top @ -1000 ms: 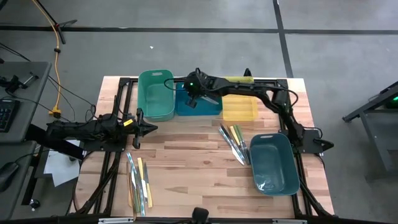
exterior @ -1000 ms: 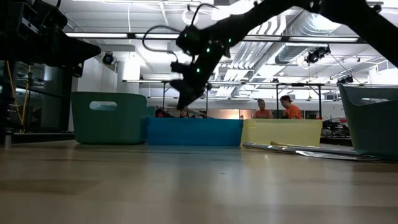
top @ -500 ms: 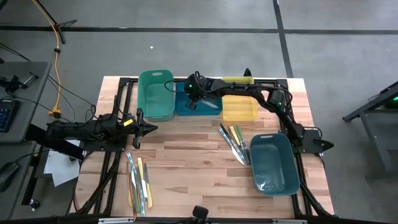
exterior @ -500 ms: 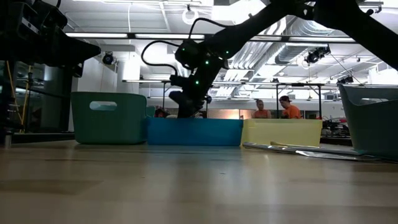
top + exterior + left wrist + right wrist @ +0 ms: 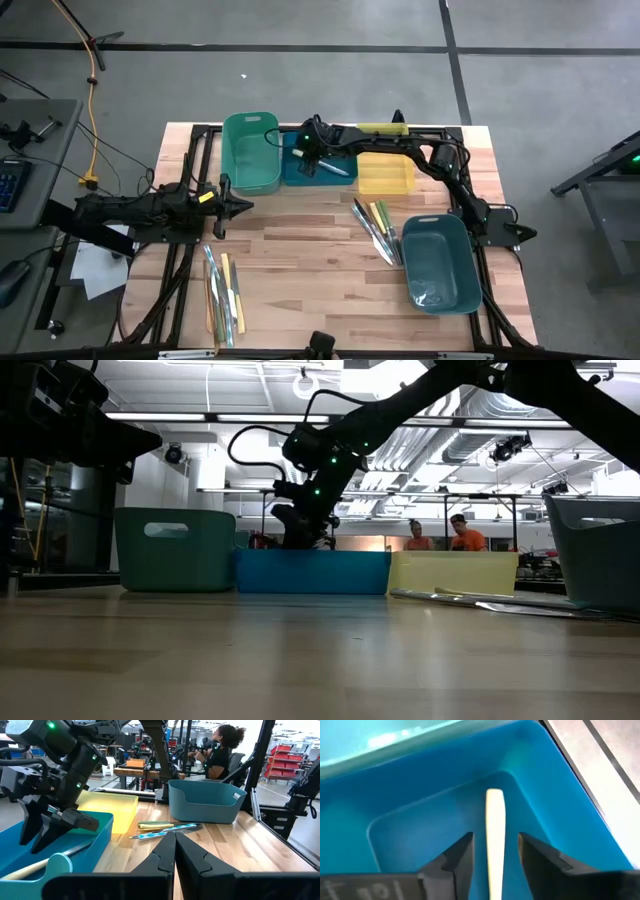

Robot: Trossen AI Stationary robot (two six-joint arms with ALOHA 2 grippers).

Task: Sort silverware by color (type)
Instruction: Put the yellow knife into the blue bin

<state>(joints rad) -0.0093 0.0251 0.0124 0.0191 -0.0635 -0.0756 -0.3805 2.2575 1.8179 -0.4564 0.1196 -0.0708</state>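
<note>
My right gripper (image 5: 309, 163) (image 5: 495, 839) is open and reaches down into the blue bin (image 5: 340, 178). Its fingers stand on either side of a pale-handled utensil (image 5: 495, 820) without touching it. That utensil lies in the blue bin, and in the left wrist view its handle (image 5: 30, 869) leans toward the bin's wall. More silverware lies in two groups on the table, one near the left front (image 5: 222, 295) and one beside the teal bin (image 5: 375, 228). My left gripper (image 5: 244, 207) (image 5: 175, 847) waits shut above the table's left side.
A green bin (image 5: 250, 152), the blue bin and a yellow bin (image 5: 385, 172) stand in a row along the far edge. A larger teal bin (image 5: 440, 262) sits at the right front. Bare wood lies in the middle. People show in the room beyond the table (image 5: 462, 532).
My right gripper has come down into the blue bin. The pale-handled utensil now lies in the blue bin, stretching from the gripper toward the yellow bin.
</note>
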